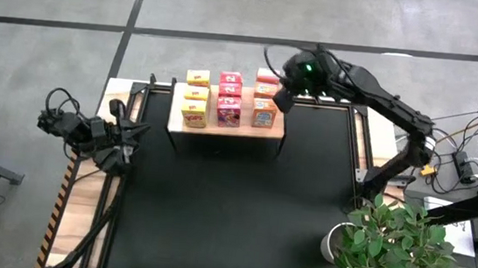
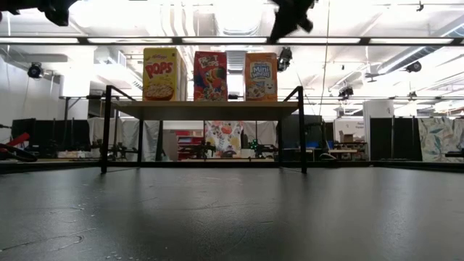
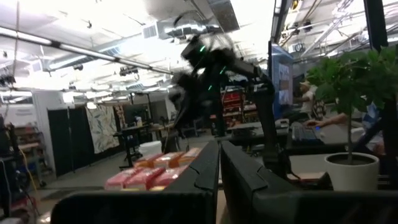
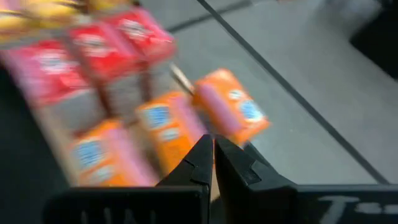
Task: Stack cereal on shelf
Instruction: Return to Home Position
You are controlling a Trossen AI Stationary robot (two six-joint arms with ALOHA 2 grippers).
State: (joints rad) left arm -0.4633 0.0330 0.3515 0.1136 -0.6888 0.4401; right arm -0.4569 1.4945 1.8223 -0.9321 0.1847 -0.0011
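Reaching over the shelf (image 1: 222, 131), the right end effector (image 1: 281, 98) hung closed and empty by the orange cereal (image 1: 264, 112), the left end effector (image 3: 219, 149) parked closed; a yellow box (image 2: 161, 74) read "POPS".

- High view: straight down over the mat (image 1: 232, 204) and shelf (image 1: 226, 130).
- Low view: level across the mat, facing the shelf.
- Right wrist view: close above the cereal boxes (image 4: 230, 112).
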